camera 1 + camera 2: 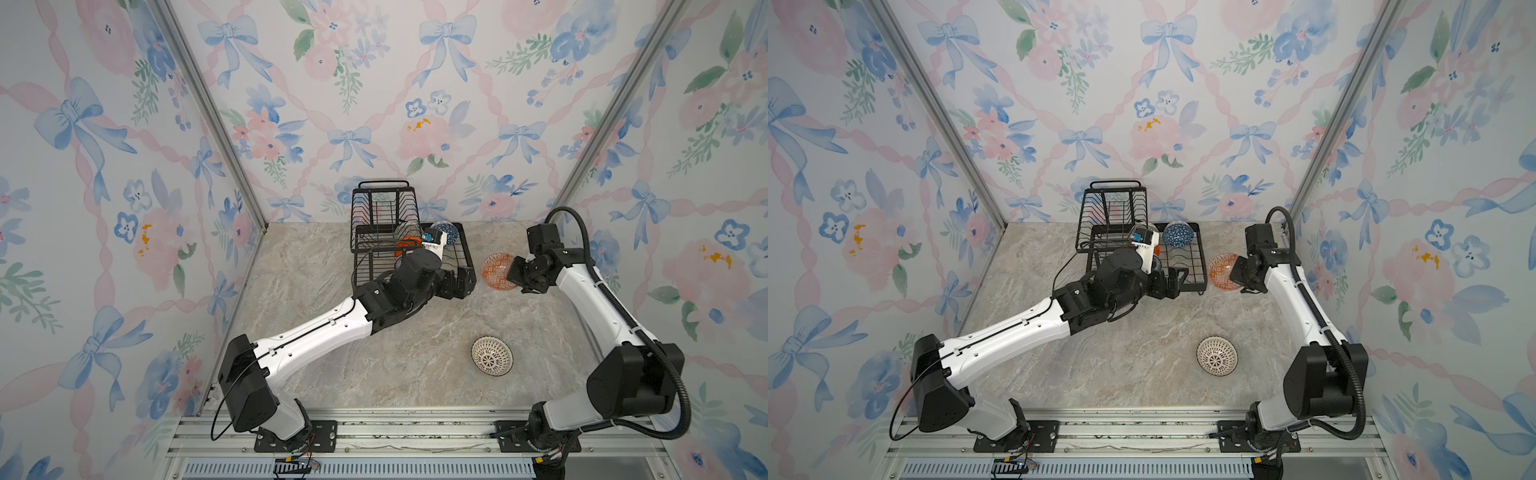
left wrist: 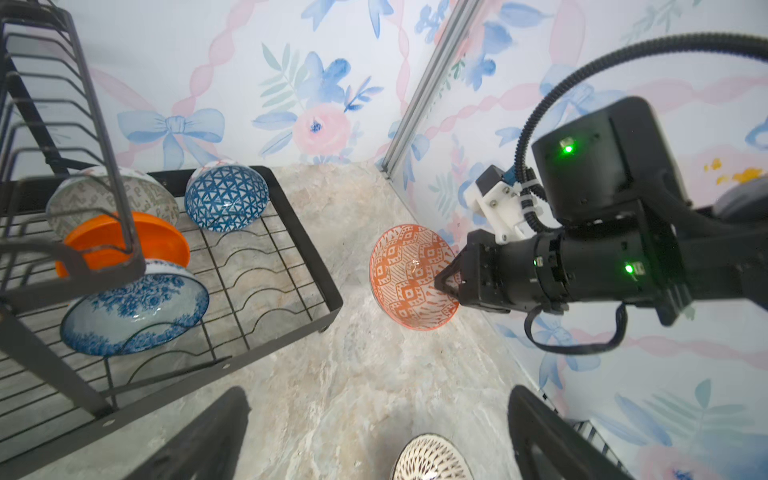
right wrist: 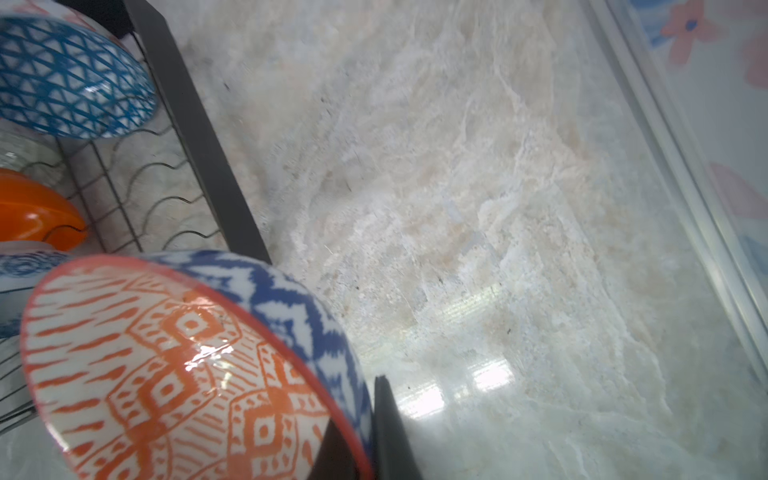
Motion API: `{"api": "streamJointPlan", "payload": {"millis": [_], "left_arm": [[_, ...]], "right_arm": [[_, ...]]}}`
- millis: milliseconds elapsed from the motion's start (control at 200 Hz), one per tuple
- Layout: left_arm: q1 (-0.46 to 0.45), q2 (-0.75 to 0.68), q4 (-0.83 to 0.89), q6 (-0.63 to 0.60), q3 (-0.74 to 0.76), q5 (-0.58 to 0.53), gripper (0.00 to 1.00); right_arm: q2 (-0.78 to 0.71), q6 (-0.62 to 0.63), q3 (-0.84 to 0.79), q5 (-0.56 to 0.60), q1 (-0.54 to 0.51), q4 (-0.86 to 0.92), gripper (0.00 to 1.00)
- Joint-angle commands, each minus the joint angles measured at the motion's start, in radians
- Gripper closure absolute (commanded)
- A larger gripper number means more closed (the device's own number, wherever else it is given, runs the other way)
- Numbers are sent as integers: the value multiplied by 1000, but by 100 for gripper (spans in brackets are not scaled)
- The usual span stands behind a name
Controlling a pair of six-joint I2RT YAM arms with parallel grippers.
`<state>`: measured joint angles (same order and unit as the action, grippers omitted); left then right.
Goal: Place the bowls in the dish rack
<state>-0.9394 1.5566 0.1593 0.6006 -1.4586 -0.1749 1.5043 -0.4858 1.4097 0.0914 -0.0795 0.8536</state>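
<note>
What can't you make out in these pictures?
- Blue-floral bowl: mostly hidden in both top views by the left arm.
- White lattice bowl: cut off by the left wrist view's edge.
- Right gripper: in the right wrist view, largely covered by the orange-red bowl it grips.

A pale marble-patterned tabletop [image 1: 324, 345], veined in beige and grey, is glossy enough to throw back bright patches of light in the right wrist view. Walls covered in watercolour wallpaper [image 1: 374, 104] close it in at the back and both sides, showing blue bows, pink ribbons, pink and blue flowers and green leaves, and bare aluminium posts [image 1: 208, 104] run up the two back corners. Along the near edge lies a slotted aluminium rail [image 1: 415, 434], with a grey ventilated strip [image 1: 395, 469] just in front of it.
</note>
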Motion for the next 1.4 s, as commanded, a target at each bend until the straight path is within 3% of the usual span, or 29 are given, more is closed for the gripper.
{"api": "streamJointPlan", "payload": {"millis": [0,265,500,690,930,1395], "left_arm": [[49,94,33,91,-96,124,2],[76,285,78,145,-372,191,2],[113,361,88,179,-464,165,2],[174,434,88,231,-535,214,16],[200,492,89,211,-640,225,29],[198,487,88,243,-609,227,69]], "right_arm": [[-15,24,116,13,-18,-16,100],[-29,77,172,-18,-48,-202,100],[-17,125,216,-34,-83,-265,100],[6,141,241,-30,-118,-308,100],[14,141,269,-35,-174,-328,100],[11,111,221,15,-194,-324,100]]}}
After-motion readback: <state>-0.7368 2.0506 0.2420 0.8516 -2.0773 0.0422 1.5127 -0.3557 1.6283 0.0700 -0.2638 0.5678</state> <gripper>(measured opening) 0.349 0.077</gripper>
